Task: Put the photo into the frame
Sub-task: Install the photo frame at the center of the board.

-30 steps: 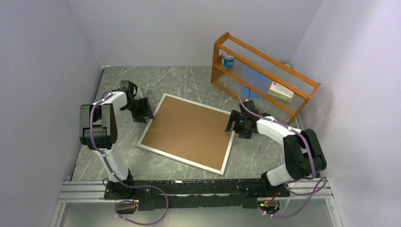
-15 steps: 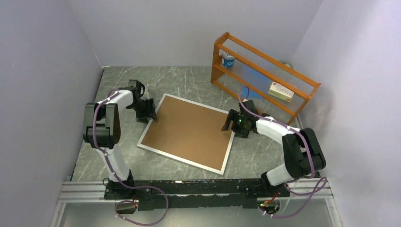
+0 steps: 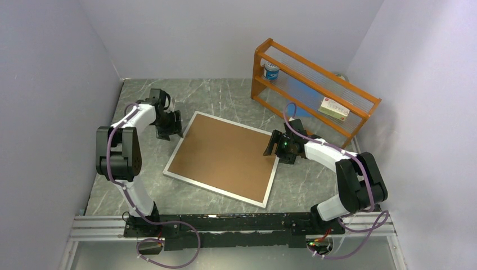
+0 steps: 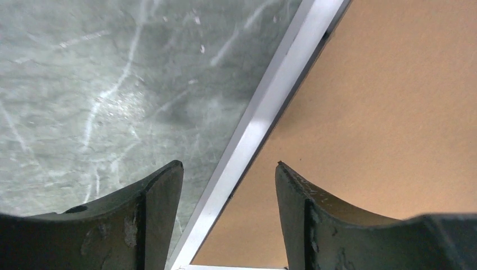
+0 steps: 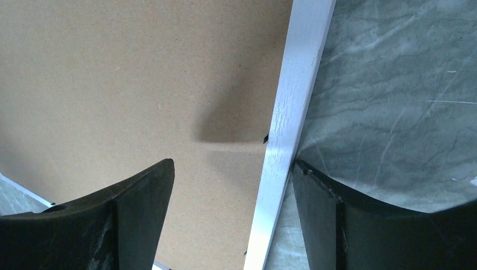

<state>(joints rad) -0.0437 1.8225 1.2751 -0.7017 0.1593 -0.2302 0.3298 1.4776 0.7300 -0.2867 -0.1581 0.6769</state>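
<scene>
Frame (image 3: 214, 190) lies flat on the surface (image 3: 225, 95), backing board (image 3: 225, 154) seated in it. Photo not visible: probably under the board, can't confirm. Left jaws part open and right jaws open, empty, each straddling a frame edge. Looks nearly done.

The left tool (image 3: 175, 128) has widened and backed off the frame (image 3: 214, 189).
</scene>
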